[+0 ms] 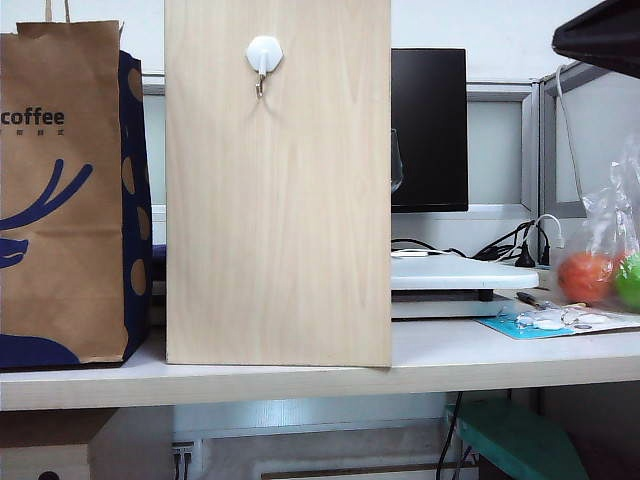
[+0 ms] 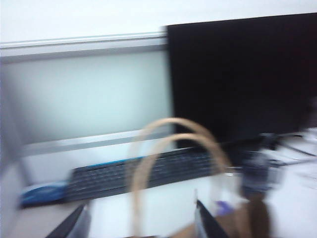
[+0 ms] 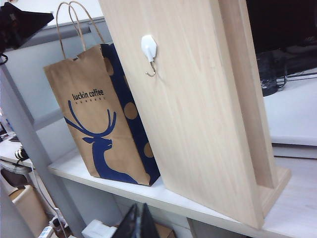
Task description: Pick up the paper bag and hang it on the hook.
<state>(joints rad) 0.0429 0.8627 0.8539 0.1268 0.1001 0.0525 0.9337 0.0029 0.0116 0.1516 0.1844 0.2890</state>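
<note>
The brown paper bag [image 1: 60, 200] [image 3: 94, 124] stands upright on the white table's left end, next to the tall wooden board [image 1: 278, 220]. Its loop handles [image 2: 171, 121] stick up. The white hook [image 1: 264, 55] [image 3: 148, 47] sits high on the board with nothing on it. The left wrist view is blurred. My left gripper [image 2: 141, 225] is open just above the bag's mouth, and the handle loops rise between its fingers without touching them. My right gripper [image 3: 137, 223] is shut with nothing in it, out in front of the table's edge and well away from the bag.
A clear plastic bag of fruit [image 1: 600, 270] and small clutter lie at the table's right end. Behind the board are a black monitor [image 1: 428, 130], a flat white device [image 1: 460, 272] and a keyboard [image 2: 143, 171]. A black shape [image 1: 600, 35] pokes in at the top right corner.
</note>
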